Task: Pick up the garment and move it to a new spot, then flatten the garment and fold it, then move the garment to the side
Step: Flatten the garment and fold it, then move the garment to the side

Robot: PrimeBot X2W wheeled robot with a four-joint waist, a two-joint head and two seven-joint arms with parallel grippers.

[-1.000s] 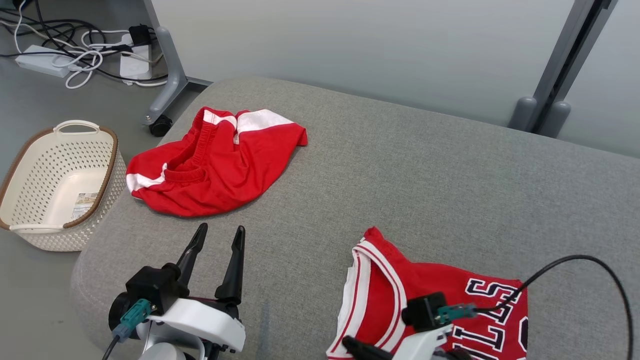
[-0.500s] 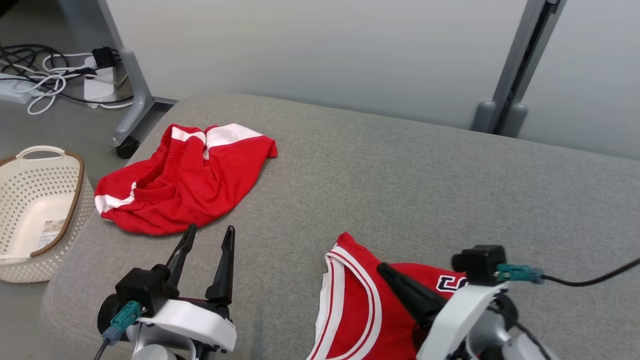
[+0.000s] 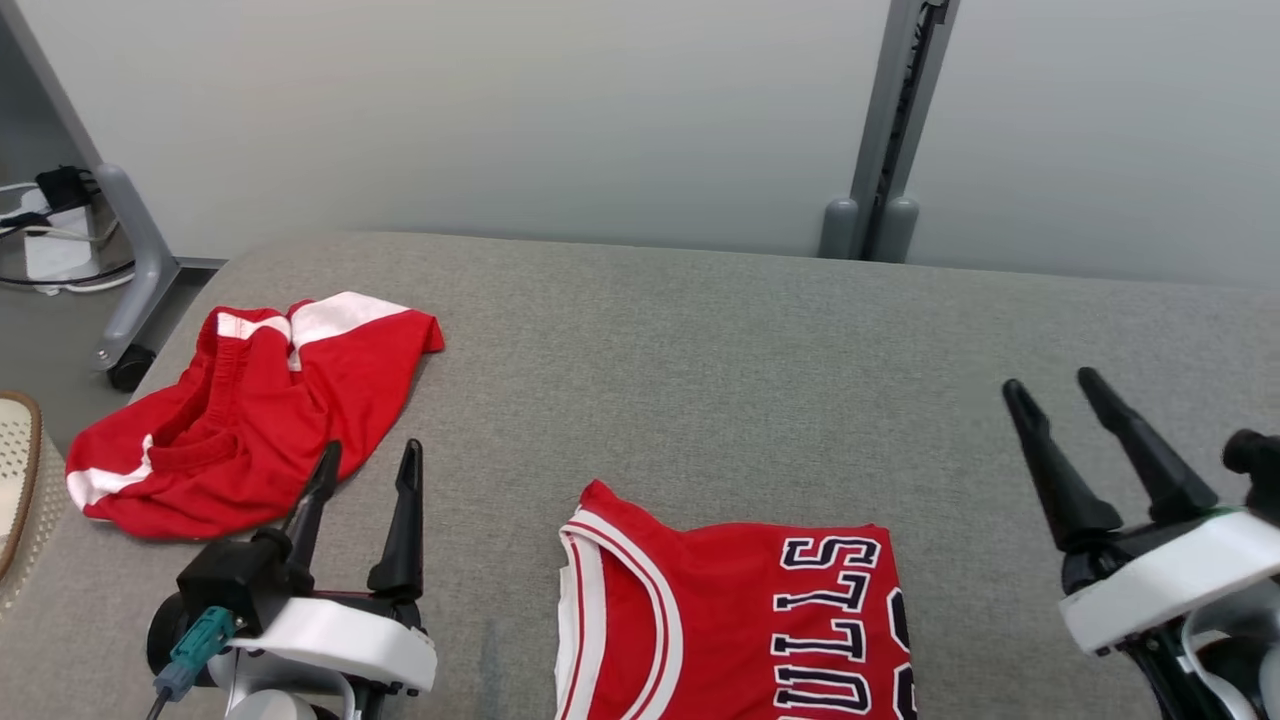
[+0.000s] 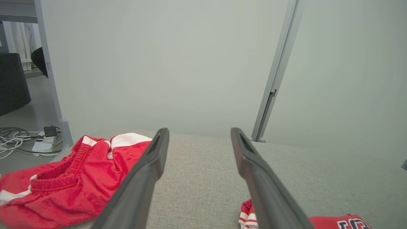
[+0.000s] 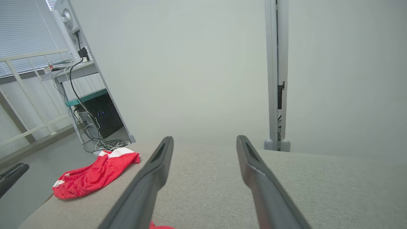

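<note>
A folded red jersey (image 3: 730, 620) with white trim and dark lettering lies flat on the grey cushion (image 3: 700, 350), near the front edge at centre. Its edge also shows in the left wrist view (image 4: 248, 216). Crumpled red shorts (image 3: 250, 410) with white stripes lie at the cushion's left end, also seen in the wrist views (image 4: 79, 178) (image 5: 92, 175). My left gripper (image 3: 369, 450) is open just right of the shorts, nothing between its fingers (image 4: 199, 130). My right gripper (image 3: 1050, 382) is open and empty, raised well to the right of the jersey (image 5: 205, 138).
A pale perforated basket (image 3: 20, 480) stands on the floor beyond the cushion's left end. A grey desk leg on a caster (image 3: 130, 290) and cables are behind it. A partition wall with a grey post (image 3: 890, 130) runs along the cushion's far side.
The head camera has swung right. My right gripper came off the jersey, opened and rose to the right. The jersey now lies uncovered. The left gripper has kept its pose.
</note>
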